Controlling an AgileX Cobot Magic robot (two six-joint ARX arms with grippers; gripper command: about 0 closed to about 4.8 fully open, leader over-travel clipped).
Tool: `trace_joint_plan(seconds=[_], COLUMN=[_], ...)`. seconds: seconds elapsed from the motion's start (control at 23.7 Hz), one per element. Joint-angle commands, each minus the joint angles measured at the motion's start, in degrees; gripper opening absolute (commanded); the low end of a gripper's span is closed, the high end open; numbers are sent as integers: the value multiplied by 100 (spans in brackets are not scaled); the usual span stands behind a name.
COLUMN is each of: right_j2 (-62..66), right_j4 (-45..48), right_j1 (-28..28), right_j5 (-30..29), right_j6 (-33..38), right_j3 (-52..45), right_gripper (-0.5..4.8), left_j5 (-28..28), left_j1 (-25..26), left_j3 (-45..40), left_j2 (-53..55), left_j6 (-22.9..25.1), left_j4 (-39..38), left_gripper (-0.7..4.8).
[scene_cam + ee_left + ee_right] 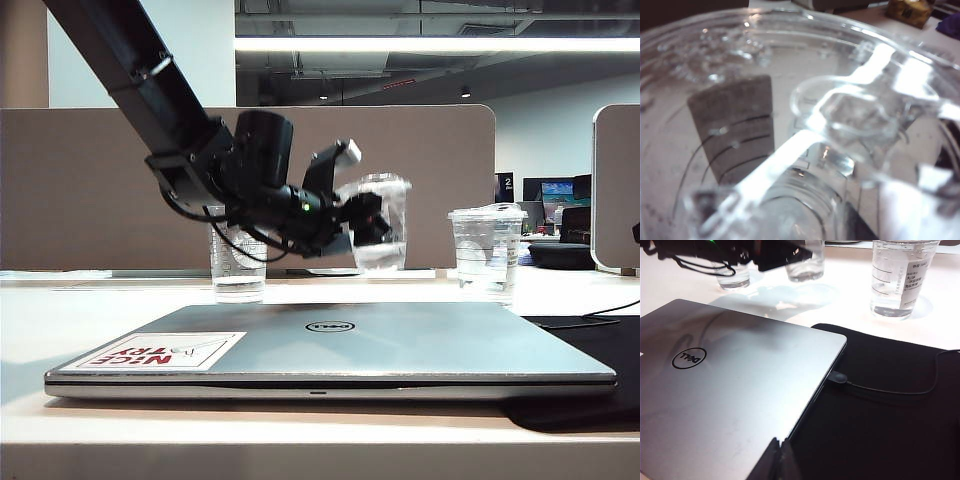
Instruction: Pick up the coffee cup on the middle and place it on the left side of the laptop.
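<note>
Nearest to the exterior camera, one closed laptop [330, 350] is seen lying flat on the surface [60, 320], with a "NICE TRY" sticker [160, 351] on its lid. One black mat [880, 410] lies just beside it on the right, and one thin cable [900, 389] is plugged into the laptop's edge.

Above the far edge of the laptop, the coffee cup [380, 225] is held in the air by the left gripper [362, 218], whose jaws are closed on the cup's side; the cup is tilted. From this a risk is judged: the thin plastic wall may be squeezed or may slip, and the cup could fall on the laptop. If it is set down while tilted, it may tip over.

The right gripper [775, 460] hangs low over the near edge of the laptop, apart from the cups; it is closed and empty.

Farther back, two other clear cups stand on the surface: a left cup [238, 265] partly behind the arm, and a right cup [486, 250]. Three cups are counted in total.
</note>
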Motion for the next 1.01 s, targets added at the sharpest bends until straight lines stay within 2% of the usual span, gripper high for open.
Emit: trace_joint_plan(seconds=[0.04,0.25,0.46,0.63,0.8,1.01], right_j2=[-13,-177,-238,-238,-240,-251], right_j4=[101,96,103,101,98,103], right_j1=[-2,-2,-2,-2,-2,2], right_j5=[7,7,7,7,7,7], right_j6=[0,-2,-2,-2,-2,0], right_j3=[-22,-22,-22,-22,-22,-22], right_gripper=[-5,-5,-5,-5,-5,-5], left_j5=[216,254,273,509,442,380], left_j1=[-11,-4,-2,11,26,236], left_j3=[-13,-15,-15,-37,-553,-1764], left_j2=[-203,-525,-710,-901,-1307,-2234], left_j6=[127,267,308,323,402,437], left_j4=[-81,-579,-708,-807,-450,-133], left_gripper=[295,295,298,300,300,300])
